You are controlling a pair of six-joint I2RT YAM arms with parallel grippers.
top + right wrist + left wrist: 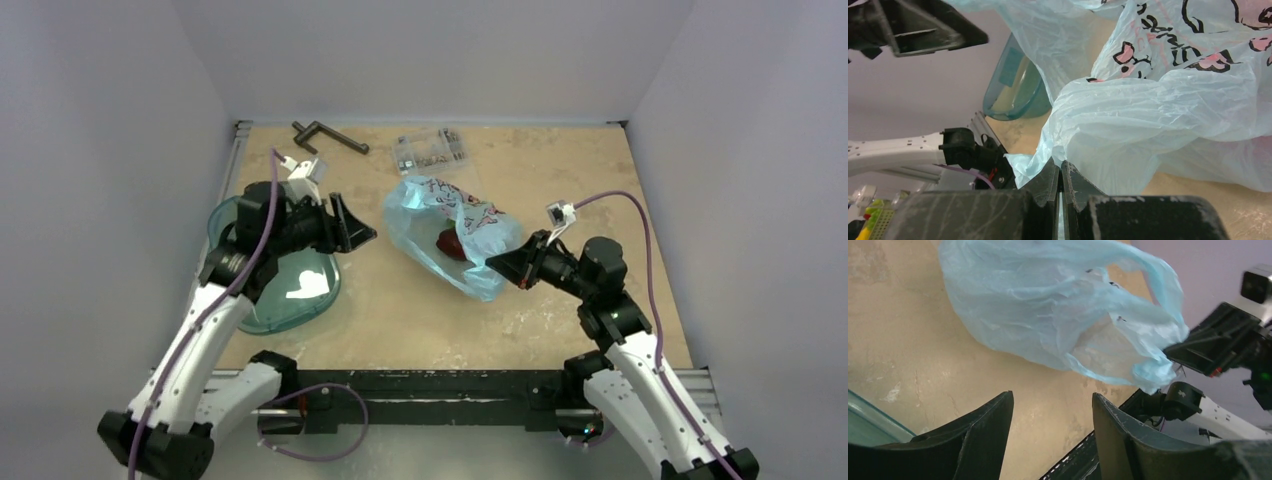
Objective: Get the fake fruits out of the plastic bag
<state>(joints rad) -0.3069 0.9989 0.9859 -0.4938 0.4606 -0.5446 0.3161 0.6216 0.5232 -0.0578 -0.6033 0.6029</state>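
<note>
— Right gripper (492, 265) first: how do its jaws stand?
— Pressed together on a fold of the plastic bag (455, 235), at the bag's near corner. The right wrist view shows the light-blue film bunched where the fingers meet.
— And the left gripper (352, 228)?
— Jaws spread, nothing between them. It hangs over the right edge of the teal tub (310, 300), pointing at the bag and apart from it.
— Where does the bag lie?
— Mid-counter (560, 180), between the two arms, its whitish printed panel facing up, with dark and pink figures on it.
— Any fruit visible?
— A dark red fruit (450, 243) shows through the open mouth, inside the bag, just left of the pinched corner.
— What else is on the counter?
— A clear parts box (430, 150) and a dark metal tool (325, 135) at the far edge, well apart from both grippers.
</note>
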